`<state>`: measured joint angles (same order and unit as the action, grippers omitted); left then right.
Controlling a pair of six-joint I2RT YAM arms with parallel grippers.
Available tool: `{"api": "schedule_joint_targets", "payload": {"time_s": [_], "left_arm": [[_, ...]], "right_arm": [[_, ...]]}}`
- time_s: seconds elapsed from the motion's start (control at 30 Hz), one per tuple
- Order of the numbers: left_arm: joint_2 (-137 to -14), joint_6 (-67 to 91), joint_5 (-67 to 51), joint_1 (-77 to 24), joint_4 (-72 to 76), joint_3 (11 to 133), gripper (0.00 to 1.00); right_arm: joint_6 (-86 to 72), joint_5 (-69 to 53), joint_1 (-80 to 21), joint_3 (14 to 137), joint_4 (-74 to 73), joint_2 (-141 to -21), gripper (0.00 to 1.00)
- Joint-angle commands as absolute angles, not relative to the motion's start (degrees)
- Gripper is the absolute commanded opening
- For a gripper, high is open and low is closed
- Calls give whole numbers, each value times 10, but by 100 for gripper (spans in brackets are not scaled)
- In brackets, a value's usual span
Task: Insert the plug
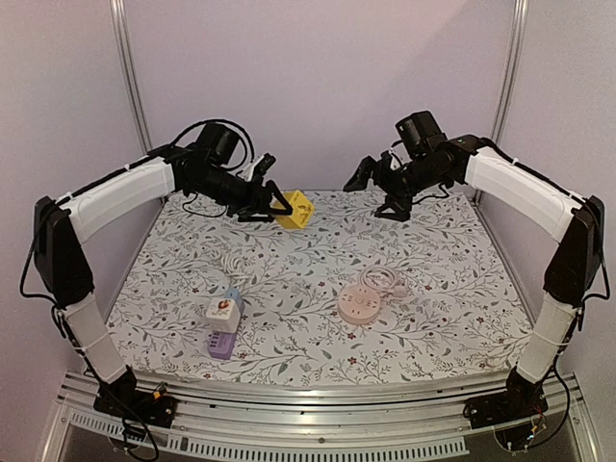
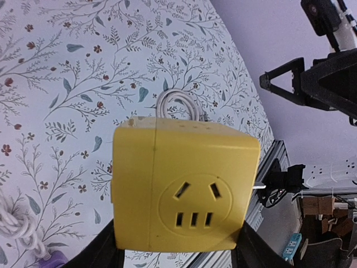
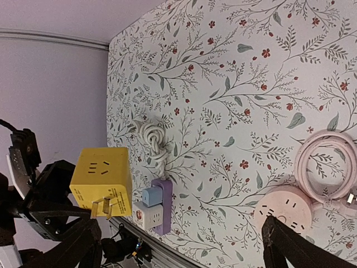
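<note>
My left gripper [image 1: 276,208] is shut on a yellow cube plug adapter [image 1: 295,208] and holds it above the far middle of the table. In the left wrist view the cube [image 2: 184,184] fills the centre, socket face toward the camera, with my black fingers [image 2: 92,254] on both sides. In the right wrist view the cube [image 3: 103,177] shows its metal prongs [image 3: 105,207] pointing down. My right gripper [image 1: 377,192] is open and empty, raised to the right of the cube. A purple power strip [image 1: 222,344] lies at the near left. A pink round power strip [image 1: 357,304] lies near the centre.
A white cube adapter [image 1: 221,310] and a blue adapter [image 1: 232,295] sit plugged into the purple strip, whose white knotted cord [image 1: 231,262] lies behind it. The pink strip's coiled cable [image 1: 387,281] lies beside it. Metal frame rail [image 1: 318,395] runs along the near edge.
</note>
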<state>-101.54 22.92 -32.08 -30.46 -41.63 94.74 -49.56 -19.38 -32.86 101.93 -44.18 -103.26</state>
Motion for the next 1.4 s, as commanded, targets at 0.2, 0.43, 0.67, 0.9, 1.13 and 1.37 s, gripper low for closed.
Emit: {"api": "schedule_joint_targets", "payload": {"time_s": [0.2,0.43,0.67,0.9,1.13,1.37], "left_arm": [[-998,335,-243,-370,-375,936,0],[-993,365,-191,-412,-375,926,0],[-993,368,-192,-418,-378,926,0],[-1008,395,-226,-419,-373,925,0],[-1014,431,-271,-421,-364,933,0],[-1013,453,-275,-433,-341,922,0]], "right_arm": [[-550,-303,-302,1011,-414,-1026,99],[-545,-335,-304,981,-427,-1021,99],[-601,-299,-327,936,-402,-981,99],[-639,-249,-375,913,-359,-960,99],[-672,-225,-390,901,-325,-962,98],[-680,-239,-392,901,-315,-979,96]]}}
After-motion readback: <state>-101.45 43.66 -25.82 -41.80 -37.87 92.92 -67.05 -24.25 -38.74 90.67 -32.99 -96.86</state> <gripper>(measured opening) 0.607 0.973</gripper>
